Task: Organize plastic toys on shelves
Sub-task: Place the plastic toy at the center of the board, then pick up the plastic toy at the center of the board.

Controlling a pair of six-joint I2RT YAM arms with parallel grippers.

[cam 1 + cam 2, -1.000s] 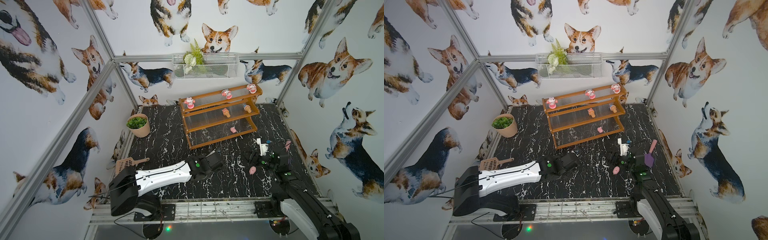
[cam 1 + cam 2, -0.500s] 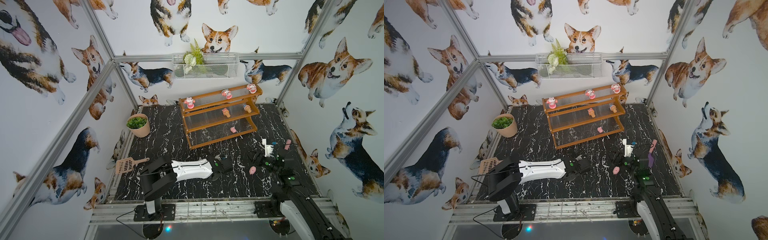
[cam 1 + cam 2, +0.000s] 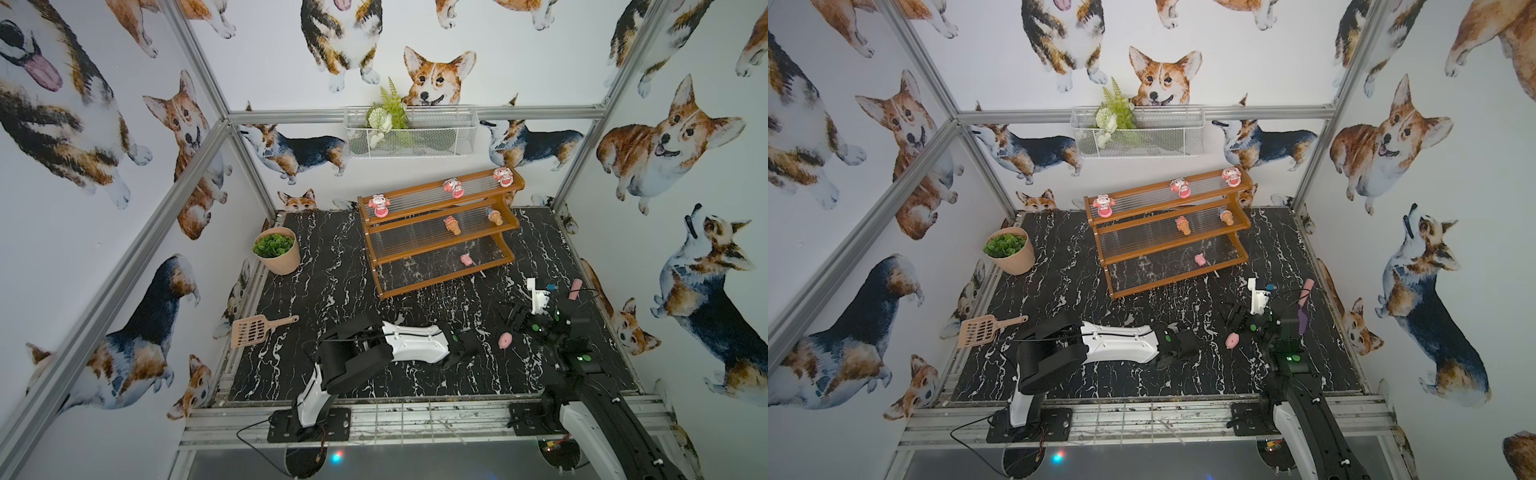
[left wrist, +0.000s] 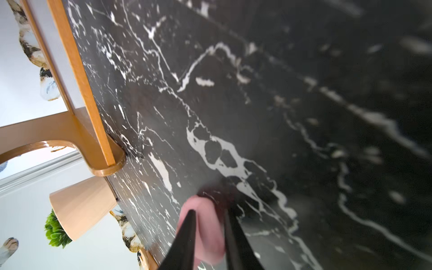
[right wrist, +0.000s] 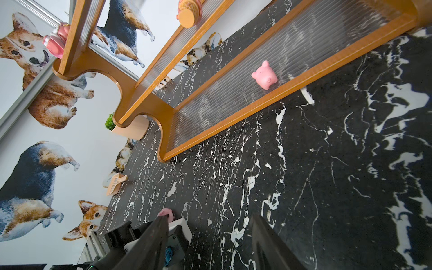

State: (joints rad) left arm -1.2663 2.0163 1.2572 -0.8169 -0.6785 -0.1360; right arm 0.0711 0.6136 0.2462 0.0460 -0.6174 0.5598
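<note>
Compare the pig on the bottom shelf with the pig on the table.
The shelf pig sits on the rack's ribbed lowest tier; the table pig lies on the black marble table. The table pig lies close to the left gripper and right gripper; the shelf pig does not. Both are small, plain pink.

The left arm point(image 3: 411, 343) folds sharply at the elbow in both top views, its white forearm stretched low and nearly level toward the robot's right side. At its tip the left gripper point(image 4: 209, 211) is held low, its two black fingers point(image 4: 187, 240) parted by a narrow gap. The right arm point(image 3: 590, 436) rises from its base at the near edge and reaches forward, wrist bent down, green lights showing on its joints. The right gripper point(image 5: 209, 218) hangs low, fingers spread wide, the gap far broader than the left's.
</note>
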